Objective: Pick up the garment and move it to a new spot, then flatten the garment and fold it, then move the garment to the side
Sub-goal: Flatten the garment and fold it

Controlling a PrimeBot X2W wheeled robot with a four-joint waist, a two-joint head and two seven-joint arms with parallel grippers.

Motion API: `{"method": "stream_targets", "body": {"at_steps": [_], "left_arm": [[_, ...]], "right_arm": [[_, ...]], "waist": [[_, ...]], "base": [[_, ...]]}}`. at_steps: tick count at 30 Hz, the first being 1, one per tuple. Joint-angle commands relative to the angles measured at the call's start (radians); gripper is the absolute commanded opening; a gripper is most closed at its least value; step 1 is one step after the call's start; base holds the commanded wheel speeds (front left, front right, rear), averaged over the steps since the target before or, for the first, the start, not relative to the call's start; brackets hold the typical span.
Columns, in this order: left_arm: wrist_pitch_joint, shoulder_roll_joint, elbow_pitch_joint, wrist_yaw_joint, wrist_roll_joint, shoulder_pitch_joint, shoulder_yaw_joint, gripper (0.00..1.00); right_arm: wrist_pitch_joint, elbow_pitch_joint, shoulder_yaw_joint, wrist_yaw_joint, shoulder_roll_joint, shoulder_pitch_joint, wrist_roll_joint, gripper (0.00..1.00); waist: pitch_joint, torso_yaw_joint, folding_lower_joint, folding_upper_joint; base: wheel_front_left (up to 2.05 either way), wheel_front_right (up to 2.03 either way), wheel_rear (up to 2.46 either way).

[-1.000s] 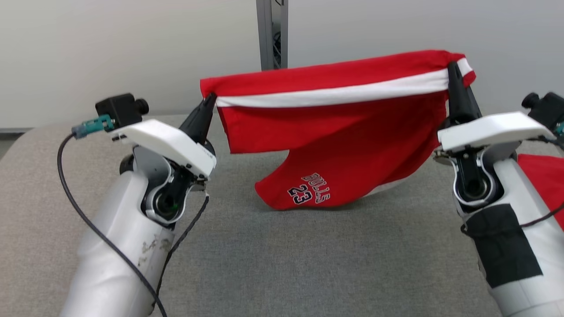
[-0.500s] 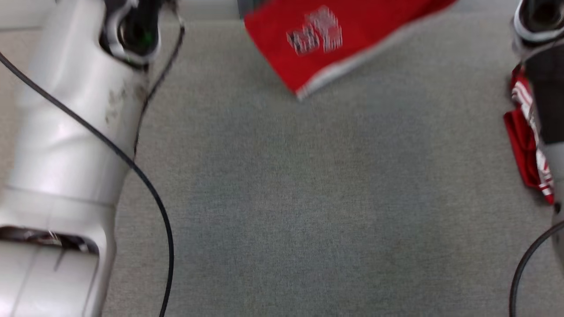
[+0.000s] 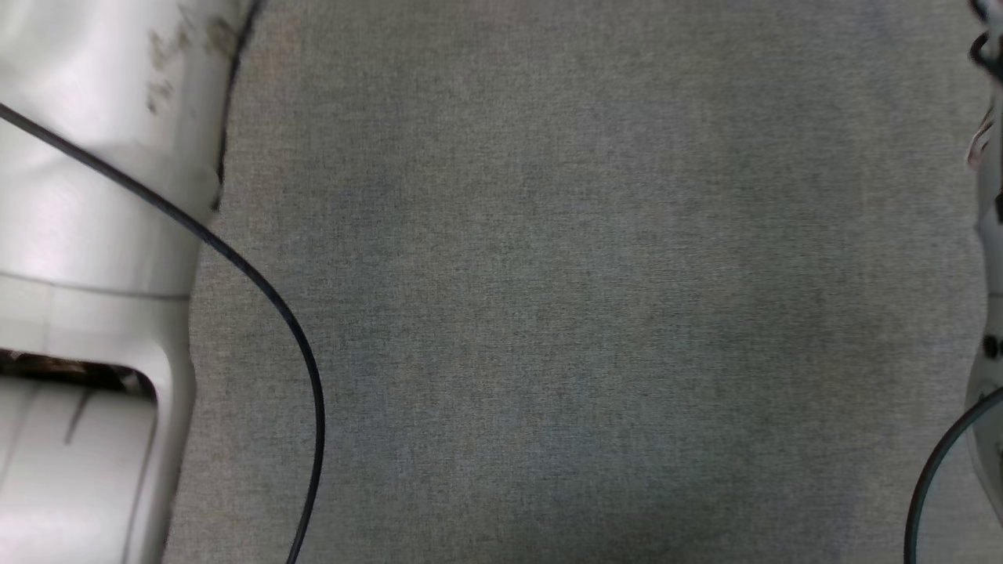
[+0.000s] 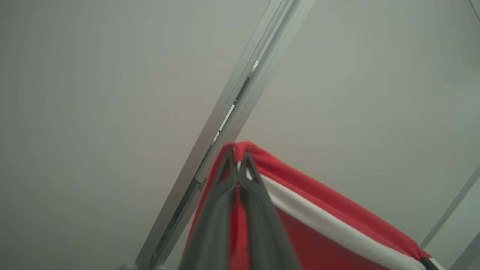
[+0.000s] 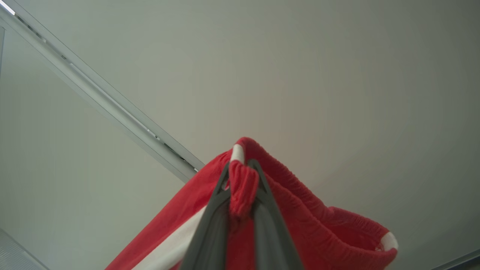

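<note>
Grey fabric surface (image 3: 548, 313) is spanning the head view, with the pale left forearm (image 3: 86, 196) and a black cable (image 3: 258, 282) crossing its left side. Left gripper (image 4: 237, 156) is pinching one end of the red, white-striped garment (image 4: 318, 228). Right gripper (image 5: 242, 167) is clamping the bunched waistband at another end. Both ends are being held up against a plain wall (image 4: 93, 93).

Garment (image 4: 318, 255) hangs before wall (image 4: 93, 112), apparently above table (image 3: 548, 313).

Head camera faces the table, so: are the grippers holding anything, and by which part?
The red garment: left gripper shut on a corner by its white stripe, right gripper shut on a bunched fold of its gathered band.
</note>
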Motion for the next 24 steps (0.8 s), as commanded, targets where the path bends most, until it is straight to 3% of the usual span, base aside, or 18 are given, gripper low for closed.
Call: {"method": "stream_targets", "body": {"at_steps": [1, 11, 24], "left_arm": [[-0.007, 0.010, -0.006, -0.003, 0.001, 0.041, -0.009, 0.00], [-0.006, 0.009, 0.047, -0.019, -0.046, 0.268, -0.078, 0.00], [-0.005, 0.009, 0.193, -0.064, -0.002, 0.481, -0.206, 0.00]], "right_arm": [[-0.009, 0.009, 0.003, -0.001, -0.012, 0.030, 0.027, 0.00], [-0.008, 0.046, 0.171, 0.000, -0.044, 0.242, 0.154, 0.00], [-0.008, 0.086, 0.242, 0.000, -0.067, 0.466, 0.264, 0.00]], "waist": [[0.033, 0.020, 0.0000, 0.0000], [0.006, 0.037, 0.0000, 0.0000], [-0.142, 0.024, 0.0000, 0.0000]], "base": [[0.00, 0.00, 0.00], [0.00, 0.00, 0.00], [0.00, 0.00, 0.00]]}}
